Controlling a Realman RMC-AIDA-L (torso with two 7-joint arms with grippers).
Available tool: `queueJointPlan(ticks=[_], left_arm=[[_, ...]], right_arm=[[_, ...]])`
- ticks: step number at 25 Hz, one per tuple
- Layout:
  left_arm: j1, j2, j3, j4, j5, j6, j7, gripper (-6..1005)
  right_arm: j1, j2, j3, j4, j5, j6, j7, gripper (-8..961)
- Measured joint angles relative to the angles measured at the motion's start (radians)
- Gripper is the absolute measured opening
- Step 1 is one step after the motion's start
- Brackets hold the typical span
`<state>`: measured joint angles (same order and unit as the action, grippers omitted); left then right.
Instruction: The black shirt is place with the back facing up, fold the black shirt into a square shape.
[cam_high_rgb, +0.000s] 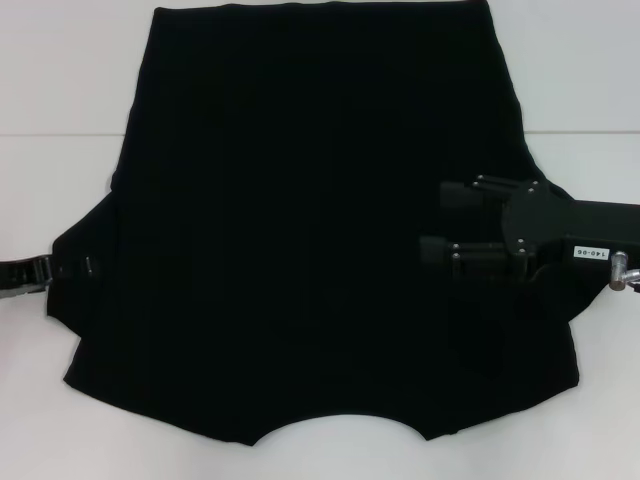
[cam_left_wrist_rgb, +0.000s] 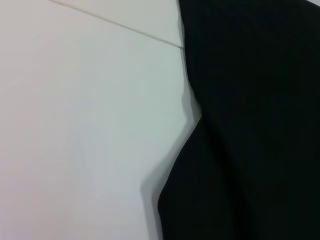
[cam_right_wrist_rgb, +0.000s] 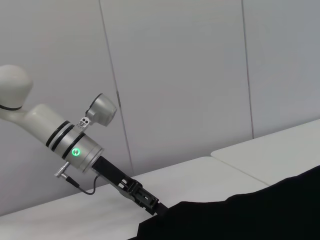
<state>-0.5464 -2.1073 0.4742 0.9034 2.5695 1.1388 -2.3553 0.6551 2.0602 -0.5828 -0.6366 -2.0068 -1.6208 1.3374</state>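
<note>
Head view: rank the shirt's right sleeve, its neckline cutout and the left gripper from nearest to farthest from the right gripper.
1. Right sleeve of the black shirt: directly under the right gripper.
2. Neckline cutout: on the shirt's near edge, toward the robot.
3. Left gripper: at the shirt's opposite, left side.

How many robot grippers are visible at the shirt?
2. The left gripper is at the large black soft-fabric shirt's left edge; the right gripper is above its right side.

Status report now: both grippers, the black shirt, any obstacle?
Left gripper at shirt's left edge. Right gripper open above right side. Black shirt flat, unfolded. No obstacle seen.
</note>
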Motion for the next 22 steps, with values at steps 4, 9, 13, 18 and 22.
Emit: queueJointPlan(ticks=[4,9,13,18,22], left_arm=[[0.003,0.0,0.0,0.0,0.0,-0.007,0.0,860],[0.003,0.0,0.001,-0.01,0.004,-0.008,0.0,854],[-0.001,0.0,0.001,-0.016,0.014,-0.008,0.0,850],[-0.003,0.0,0.005,-0.017,0.015,-0.002,-0.001,845],[-0.004,0.0,0.023,-0.016,0.015,0.001,-0.001,841]], right_arm=[[0.0,0.0,0.0,-0.001,-0.001,0.001,0.0,902],[0.0,0.0,0.0,-0.002,0.0,0.001,0.0,901],[0.001,0.0,0.0,-0.001,0.001,0.001,0.002,901],[0.001,0.0,0.0,-0.003,0.001,0.001,0.007,902],[0.002,0.0,0.003,-0.005,0.002,0.001,0.008,901]])
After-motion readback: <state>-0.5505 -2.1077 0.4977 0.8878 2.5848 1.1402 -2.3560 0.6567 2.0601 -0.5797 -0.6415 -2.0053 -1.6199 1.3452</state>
